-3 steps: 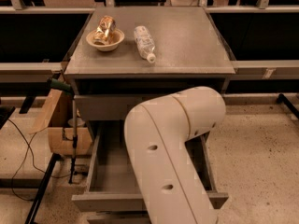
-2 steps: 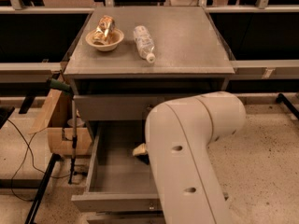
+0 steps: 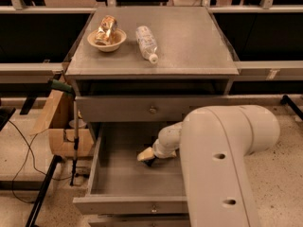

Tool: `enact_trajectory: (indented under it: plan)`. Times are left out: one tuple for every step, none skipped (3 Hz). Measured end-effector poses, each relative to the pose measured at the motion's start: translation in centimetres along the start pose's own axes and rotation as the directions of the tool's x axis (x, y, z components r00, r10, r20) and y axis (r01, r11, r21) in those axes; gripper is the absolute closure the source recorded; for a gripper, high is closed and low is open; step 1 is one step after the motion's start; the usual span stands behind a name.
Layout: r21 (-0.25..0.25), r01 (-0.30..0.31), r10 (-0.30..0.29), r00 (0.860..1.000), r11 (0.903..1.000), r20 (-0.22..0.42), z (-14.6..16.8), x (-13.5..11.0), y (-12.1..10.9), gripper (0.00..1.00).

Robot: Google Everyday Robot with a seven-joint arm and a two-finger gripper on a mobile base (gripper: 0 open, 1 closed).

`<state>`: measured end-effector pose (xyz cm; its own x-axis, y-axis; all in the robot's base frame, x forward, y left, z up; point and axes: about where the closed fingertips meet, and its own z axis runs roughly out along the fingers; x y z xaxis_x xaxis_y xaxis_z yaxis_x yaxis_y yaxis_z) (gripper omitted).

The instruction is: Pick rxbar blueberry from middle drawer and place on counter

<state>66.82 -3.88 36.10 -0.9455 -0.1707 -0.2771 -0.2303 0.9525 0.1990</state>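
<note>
Counter (image 3: 189, 41) above, the arm (image 3: 222, 164) has swung aside, baring the gripper (image 3: 146, 156) low inside the open drawer (image 3: 123, 176); its jaws are open, the pick seemingly underway.

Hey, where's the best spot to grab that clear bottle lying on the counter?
Take the bottle around its mid-body, probably from above, closing across its narrow width: it lies on its side, cap toward the front edge. The gripper is down in the open middle drawer.

I see my gripper (image 3: 147, 156) down in the middle drawer (image 3: 118, 178), which is matt grey metal. Counter (image 3: 189, 41): speckled matt grey. Arm (image 3: 222, 145): smooth cream plastic. Bottle (image 3: 146, 42): clear plastic. Wrapper (image 3: 106, 28): shiny gold.
</note>
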Motion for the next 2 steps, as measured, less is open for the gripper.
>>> enact_trajectory:
  plan:
    - [-0.037,0.085,-0.084,0.996,0.9957,0.034,-0.52,0.82,0.00,0.00]
    - [-0.089,0.161,-0.157,0.986,0.9829,0.055,-1.30,1.42,0.29,0.00]
